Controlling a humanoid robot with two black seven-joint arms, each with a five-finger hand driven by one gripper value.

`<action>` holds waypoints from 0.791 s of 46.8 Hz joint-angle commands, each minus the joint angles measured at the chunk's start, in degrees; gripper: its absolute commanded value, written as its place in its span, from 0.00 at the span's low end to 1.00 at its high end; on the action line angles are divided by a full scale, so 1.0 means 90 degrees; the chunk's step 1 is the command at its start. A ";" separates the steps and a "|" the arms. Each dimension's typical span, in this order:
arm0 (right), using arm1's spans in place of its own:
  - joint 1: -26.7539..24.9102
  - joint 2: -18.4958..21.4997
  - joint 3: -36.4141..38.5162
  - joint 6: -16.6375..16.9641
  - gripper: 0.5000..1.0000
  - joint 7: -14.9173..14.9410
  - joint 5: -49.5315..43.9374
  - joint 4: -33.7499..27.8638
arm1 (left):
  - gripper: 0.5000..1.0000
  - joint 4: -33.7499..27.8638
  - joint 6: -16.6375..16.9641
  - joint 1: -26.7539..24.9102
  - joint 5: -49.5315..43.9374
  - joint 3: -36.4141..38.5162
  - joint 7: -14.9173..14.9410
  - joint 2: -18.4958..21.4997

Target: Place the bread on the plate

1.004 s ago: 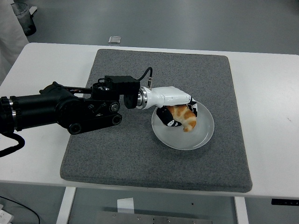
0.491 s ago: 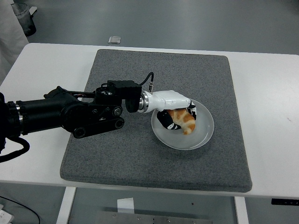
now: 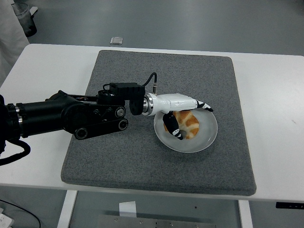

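Observation:
A golden-brown piece of bread (image 3: 188,124) lies in the white plate (image 3: 208,137) on the grey mat (image 3: 142,156). My left hand (image 3: 187,114) is over the plate with its black-and-white fingers spread; the upper fingers (image 3: 202,105) stretch out past the bread and the thumb (image 3: 173,128) hangs down on its left side. The hand holds nothing. The black left arm (image 3: 71,114) reaches in from the left edge. The right arm is out of view.
The mat covers most of the white table (image 3: 270,95). A small grey square object (image 3: 117,40) lies on the floor beyond the table's far edge. A white sleeve (image 3: 9,33) shows at the top left corner.
The left hand lowered the bread onto the plate, then opened its fingers and let it go. The arm moved slightly right.

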 commanded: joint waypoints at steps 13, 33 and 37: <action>0.0000 0.0000 0.0006 0.0000 0.86 0.0000 0.0000 0.0000 | 1.00 -0.0208 -0.0396 -0.0038 -0.1032 -0.0440 0.0048 0.0290; 0.0000 0.0000 0.0006 0.0000 0.86 0.0000 0.0000 0.0000 | 1.00 -0.0326 -0.0894 -0.0380 -0.2380 -0.1651 0.0048 0.1140; 0.0000 0.0000 -0.0003 0.0000 0.86 0.0000 0.0000 0.0000 | 1.00 -0.0443 -0.0953 -0.0438 -0.2614 -0.1817 0.0057 0.1413</action>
